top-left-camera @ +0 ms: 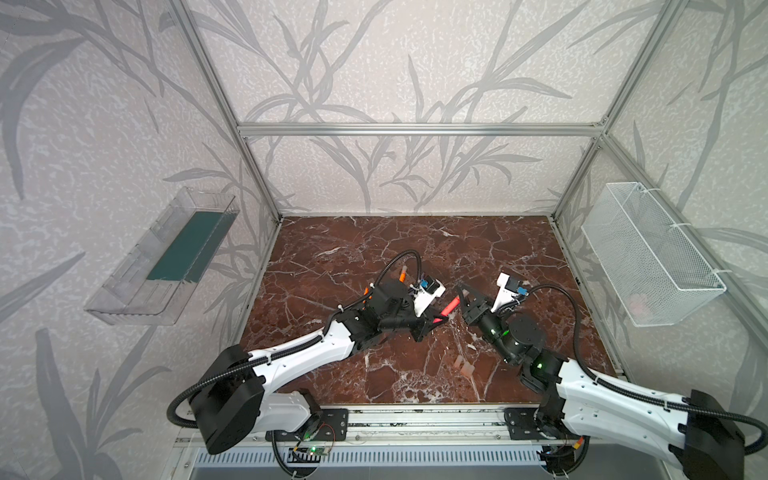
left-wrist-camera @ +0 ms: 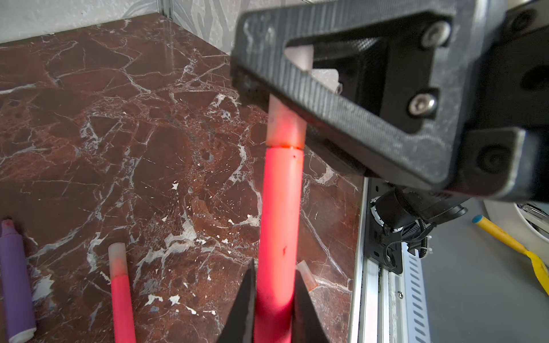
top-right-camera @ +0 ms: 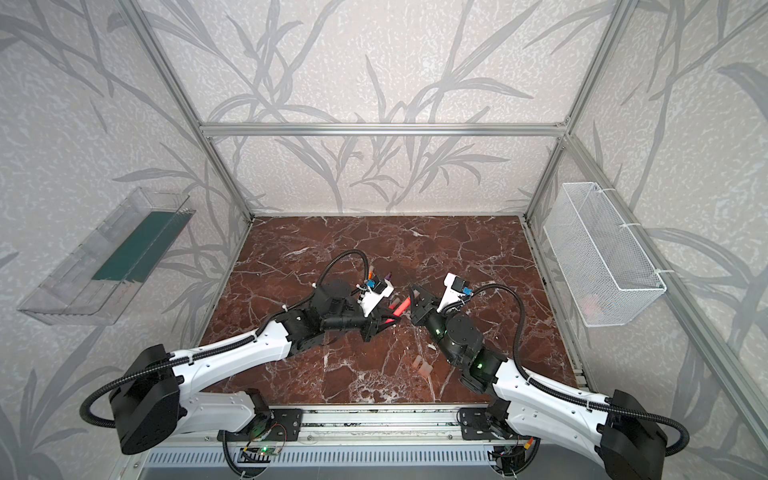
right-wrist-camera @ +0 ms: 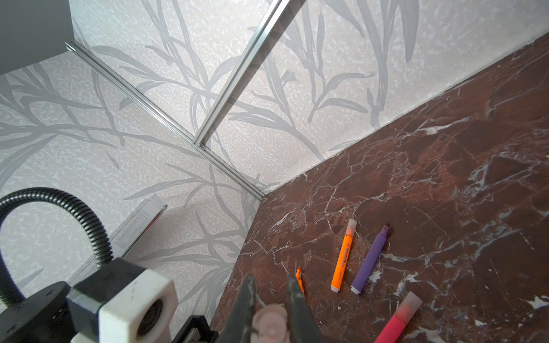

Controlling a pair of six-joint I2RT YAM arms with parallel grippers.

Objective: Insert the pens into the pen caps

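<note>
Pale walls (top-left-camera: 374, 62) printed with grey leafy branches fill the top and both sides of both top views. Aluminium frame bars (top-left-camera: 415, 129) run along the corners. The desk (top-left-camera: 353, 249) is red-brown marble with white veins. A clear plastic tray (top-left-camera: 124, 299) hangs on the left wall and a white mesh basket (top-left-camera: 648, 249) on the right.
</note>
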